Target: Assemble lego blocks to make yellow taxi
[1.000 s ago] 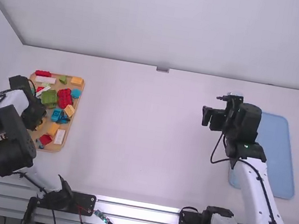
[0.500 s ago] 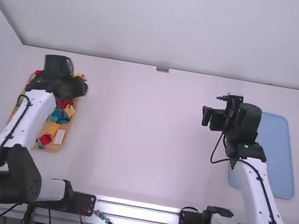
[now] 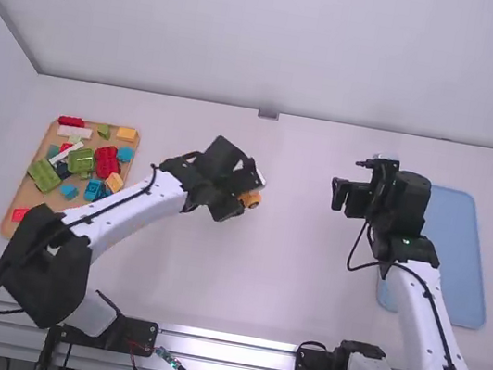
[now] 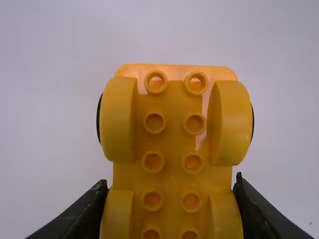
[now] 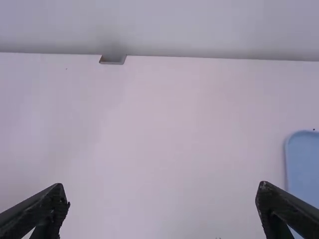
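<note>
Over the middle of the table my left gripper (image 3: pixel 243 194) is shut on the yellow wheeled base (image 3: pixel 250 199). Seen by the left wrist camera, the wheeled base (image 4: pixel 172 149) fills the space between the fingers of my left gripper (image 4: pixel 172 204), its studs and round wheels facing the camera. On the right side my right gripper (image 3: pixel 339 193) is held above the table near the blue tray; in its own wrist view the right gripper (image 5: pixel 162 199) is open with nothing between the fingers.
At the far left a wooden tray (image 3: pixel 14 205) holds several loose blocks, among them a red block (image 3: pixel 107 163) and a green block (image 3: pixel 80 161). A blue tray (image 3: pixel 457 247) lies at the right, partly behind the right arm. The back wall borders the table.
The left arm has swung from the wooden tray to the middle of the table, carrying the yellow wheeled base. The right arm has stayed almost where it was.
</note>
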`<state>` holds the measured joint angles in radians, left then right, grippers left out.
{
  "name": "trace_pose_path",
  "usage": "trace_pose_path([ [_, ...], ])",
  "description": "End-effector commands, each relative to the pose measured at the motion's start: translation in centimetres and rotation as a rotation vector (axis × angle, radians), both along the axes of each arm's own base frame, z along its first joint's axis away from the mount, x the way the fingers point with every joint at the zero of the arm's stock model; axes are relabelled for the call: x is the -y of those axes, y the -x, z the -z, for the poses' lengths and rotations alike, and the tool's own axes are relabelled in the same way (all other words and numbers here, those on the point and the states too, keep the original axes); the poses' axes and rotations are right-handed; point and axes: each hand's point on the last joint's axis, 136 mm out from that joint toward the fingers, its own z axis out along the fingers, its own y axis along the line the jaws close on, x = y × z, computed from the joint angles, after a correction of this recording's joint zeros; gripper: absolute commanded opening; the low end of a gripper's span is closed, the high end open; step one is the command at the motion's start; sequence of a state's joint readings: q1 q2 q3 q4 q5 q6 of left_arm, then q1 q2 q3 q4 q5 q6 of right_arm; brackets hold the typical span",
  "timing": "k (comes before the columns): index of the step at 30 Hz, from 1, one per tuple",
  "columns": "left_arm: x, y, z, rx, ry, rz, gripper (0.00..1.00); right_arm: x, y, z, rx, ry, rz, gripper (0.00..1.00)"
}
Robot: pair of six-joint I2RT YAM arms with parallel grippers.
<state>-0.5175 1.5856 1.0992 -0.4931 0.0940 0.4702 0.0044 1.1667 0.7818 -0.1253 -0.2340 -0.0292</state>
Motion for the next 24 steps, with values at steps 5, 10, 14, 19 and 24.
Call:
trace_pose_path([
  [5,2.9,2.3,5.9,-0.065,-0.089,0.371,0.02,1.3,0.4,-2.0,0.027,-0.008,0.038,0.99],
  [10,3.0,2.9,8.7,-0.112,-0.113,0.442,0.02,1.4,1.5,-3.1,0.043,-0.005,0.04,0.99],
  [14,2.7,3.3,10.1,-0.11,-0.126,0.467,0.02,1.4,1.9,-3.8,0.063,-0.005,0.039,0.99],
  [19,2.9,2.9,11.4,-0.044,-0.102,0.454,0.02,0.8,2.0,-4.0,0.069,-0.004,0.023,0.99],
  [24,2.4,3.6,12.4,-0.047,-0.104,0.453,0.12,0.9,2.0,-4.0,0.068,-0.005,0.026,0.99],
])
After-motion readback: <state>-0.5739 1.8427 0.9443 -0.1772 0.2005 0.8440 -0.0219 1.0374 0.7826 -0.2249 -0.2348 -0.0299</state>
